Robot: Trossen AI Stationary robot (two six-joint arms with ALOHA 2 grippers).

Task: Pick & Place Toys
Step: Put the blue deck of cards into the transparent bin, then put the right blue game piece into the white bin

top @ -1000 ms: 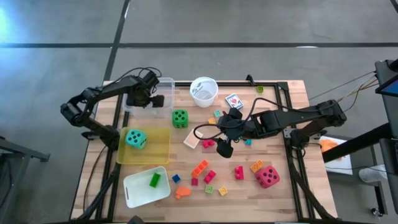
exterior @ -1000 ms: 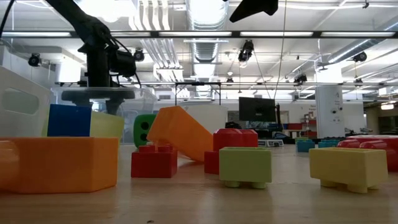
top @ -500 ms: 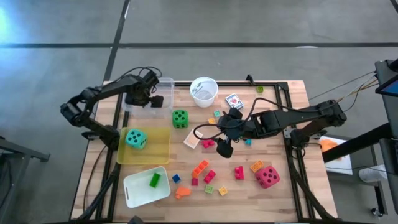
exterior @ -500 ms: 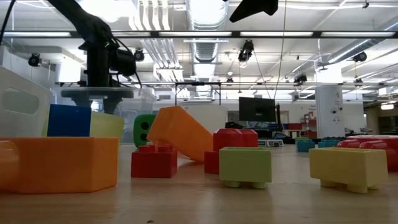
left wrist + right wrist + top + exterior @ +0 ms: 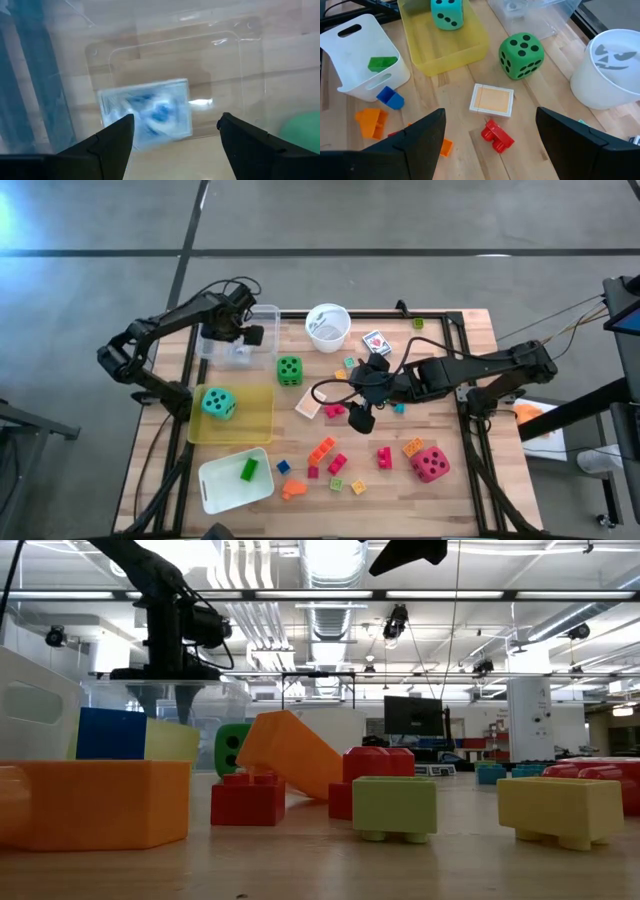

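A: Why is the left gripper parked over the clear tray at the far left of the table?

B: I'd judge it's there for the blue card pack lying flat on the tray's floor. Its fingers stand wide with nothing between them.

A: And the right gripper?

B: It hangs mid-table, fingers spread wide and empty, above a tan card pack and a red block (either looks like a fair next pick).

A: Where are the toys?

B: The teal die sits in the yellow tray, a green block in the white tray. The green die, the pink die and the small blocks lie loose on the wood.

A: What does one view give that the others don't?

B: Only the left wrist view shows the blue pack clearly; from above the gripper partly covers it. The low view mostly shows near blocks, like the yellow block.
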